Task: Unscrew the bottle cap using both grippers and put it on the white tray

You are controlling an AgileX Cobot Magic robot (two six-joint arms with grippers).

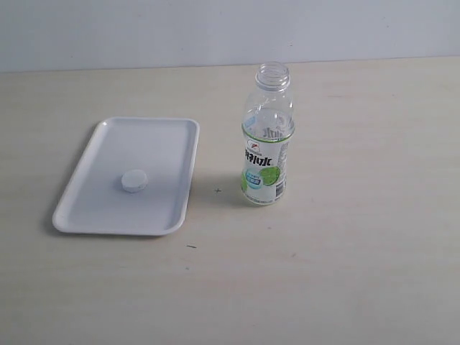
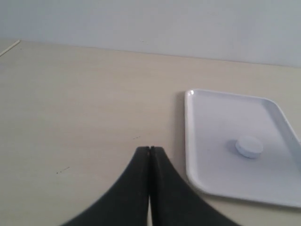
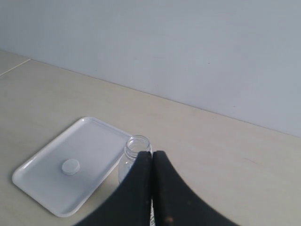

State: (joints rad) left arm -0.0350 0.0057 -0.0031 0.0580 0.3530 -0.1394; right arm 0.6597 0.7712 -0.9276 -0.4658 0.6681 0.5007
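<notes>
The clear bottle point(image 1: 267, 136) stands upright on the table with its neck bare. Its white bottle cap point(image 1: 134, 181) lies in the middle of the white tray point(image 1: 172, 136), which is left of the bottle. Neither arm shows in the exterior view. In the left wrist view my left gripper point(image 2: 149, 149) is shut with nothing in it, apart from the tray point(image 2: 207, 174) and the cap point(image 2: 249, 146). In the right wrist view my right gripper point(image 3: 152, 154) is shut and empty. It partly hides the bottle point(image 3: 135, 149). The cap point(image 3: 70, 166) rests on the tray point(image 3: 37, 183) beyond.
The pale wooden table point(image 1: 359, 273) stretches around the tray and the bottle. A plain light wall point(image 1: 144, 29) bounds its far edge.
</notes>
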